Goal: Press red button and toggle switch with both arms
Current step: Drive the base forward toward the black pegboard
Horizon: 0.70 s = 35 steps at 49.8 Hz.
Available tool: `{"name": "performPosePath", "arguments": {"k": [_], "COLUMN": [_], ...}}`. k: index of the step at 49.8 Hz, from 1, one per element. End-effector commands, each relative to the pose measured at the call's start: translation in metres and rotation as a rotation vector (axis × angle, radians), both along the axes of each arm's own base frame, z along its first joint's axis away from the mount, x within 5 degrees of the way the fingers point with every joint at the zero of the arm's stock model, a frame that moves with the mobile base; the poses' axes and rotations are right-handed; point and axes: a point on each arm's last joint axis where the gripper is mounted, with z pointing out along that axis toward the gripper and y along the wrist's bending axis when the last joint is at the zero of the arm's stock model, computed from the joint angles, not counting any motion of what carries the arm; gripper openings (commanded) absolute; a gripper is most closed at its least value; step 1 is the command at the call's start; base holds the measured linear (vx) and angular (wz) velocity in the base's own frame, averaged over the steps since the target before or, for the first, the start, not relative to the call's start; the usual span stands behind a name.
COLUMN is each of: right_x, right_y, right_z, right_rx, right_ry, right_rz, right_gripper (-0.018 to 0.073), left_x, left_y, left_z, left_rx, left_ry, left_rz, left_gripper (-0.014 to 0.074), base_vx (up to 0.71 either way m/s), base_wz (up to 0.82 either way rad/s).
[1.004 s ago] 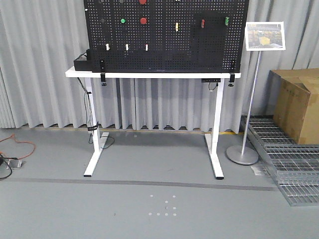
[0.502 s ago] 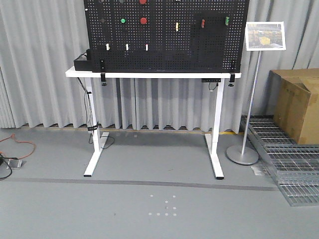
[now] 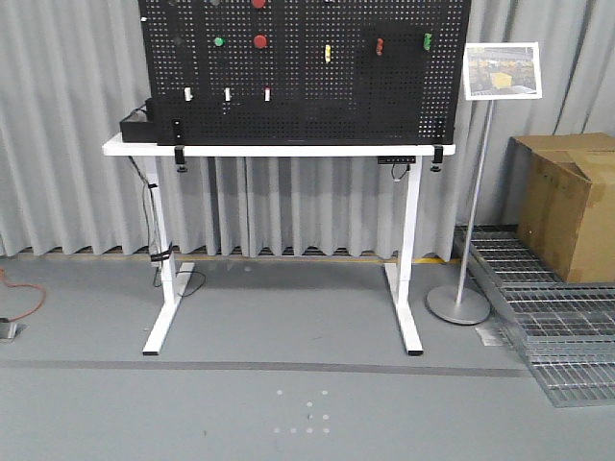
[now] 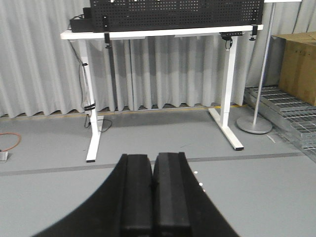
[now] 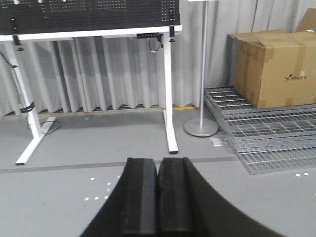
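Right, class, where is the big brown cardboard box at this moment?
In the front view the brown cardboard box stands at far right, behind the grey metal grating and right of the silver sign stand.

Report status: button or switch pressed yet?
Done: nothing. The left gripper and right gripper are shut, empty, with open floor between them and the table. In hand: at most the approach. Left: red button on the board, plus the toggle switch, too small to pick out.

A white flat-topped table [image 3: 288,150] on two legs carries an upright black perforated board [image 3: 303,91] and, at its left end, a low black box [image 3: 135,126].
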Motion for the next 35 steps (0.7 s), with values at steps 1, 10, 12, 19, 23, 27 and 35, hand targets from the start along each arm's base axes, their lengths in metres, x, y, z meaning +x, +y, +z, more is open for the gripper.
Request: {"name": "performPosePath", "arguments": {"k": [1, 10, 12, 19, 23, 27, 35], "right_x": [-0.0002, -0.0002, -0.0002, -0.0002, -0.0002, -0.0002, -0.0002], "right_y": [-0.0006, -0.0006, -0.0006, -0.0006, -0.0006, -0.0006, -0.0006], "right_z": [0.0047, 0.0047, 0.0047, 0.0047, 0.0047, 0.0047, 0.0047], "right_rx": [-0.029, -0.029, -0.029, -0.029, -0.029, -0.029, -0.029], "right_ry": [-0.087, -0.087, -0.087, -0.087, -0.087, -0.087, -0.087], "right_rz": [-0.007, -0.007, -0.007, -0.007, -0.007, -0.007, -0.007], "right_gripper": [-0.0003, -0.0003, -0.0003, -0.0003, -0.0003, -0.0003, -0.0003], "left_x": [0.0004, 0.0004, 0.0004, 0.0004, 0.0004, 0.0004, 0.0004], "left_y": [0.0005, 0.0005, 0.0005, 0.0005, 0.0005, 0.0005, 0.0005], "left_z": [-0.0031, -0.0031, -0.0031, -0.0031, -0.0031, -0.0031, -0.0031], "left_rx": [-0.018, -0.018, -0.018, -0.018, -0.018, -0.018, -0.018], "left_ry": [-0.066, -0.066, -0.066, -0.066, -0.066, -0.066, -0.066], "left_rz": [0.005, 0.005, 0.005, 0.005, 0.005, 0.005, 0.005], "left_gripper": [0.0001, 0.0001, 0.0001, 0.0001, 0.0001, 0.0001, 0.0001], "base_vx": [0.26, 0.3, 0.37, 0.41, 0.45, 0.46, 0.49], "base_wz": [-0.13, -0.05, 0.07, 0.07, 0.04, 0.03, 0.04]}}
